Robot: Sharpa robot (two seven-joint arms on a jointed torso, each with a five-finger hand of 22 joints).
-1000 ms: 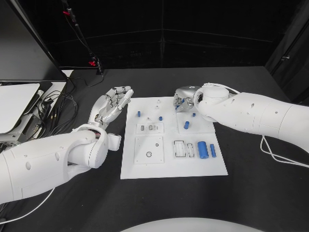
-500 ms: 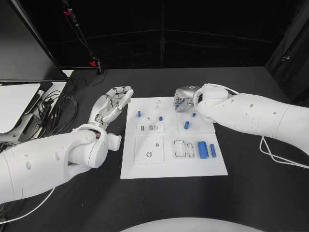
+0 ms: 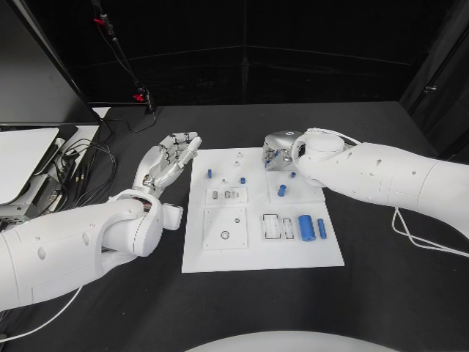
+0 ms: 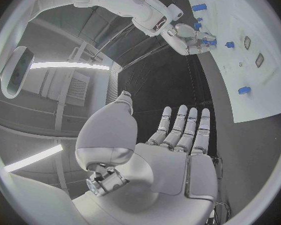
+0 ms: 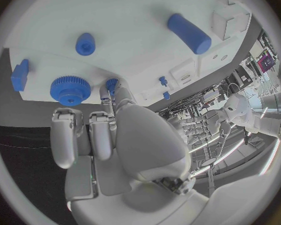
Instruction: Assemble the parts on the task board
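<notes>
The white task board (image 3: 264,249) lies in the middle of the table. On it are a thick blue cylinder (image 3: 306,227), a thin blue rod (image 3: 321,228), a short blue piece (image 3: 282,190) and a blue peg (image 3: 209,174). My right hand (image 3: 280,150) hovers over the board's far right corner with its fingers curled. In the right wrist view its fingertips (image 5: 109,92) pinch a small blue part (image 5: 112,84), beside a blue gear (image 5: 70,89) and a blue cylinder (image 5: 188,33). My left hand (image 3: 169,160) is raised and open just left of the board, holding nothing; its fingers (image 4: 181,130) are straight.
A pale tabletop with cables (image 3: 12,161) stands off the table's left side. Black table (image 3: 404,293) surrounds the board to the right and front. Recessed slots (image 3: 277,225) sit in the board's middle.
</notes>
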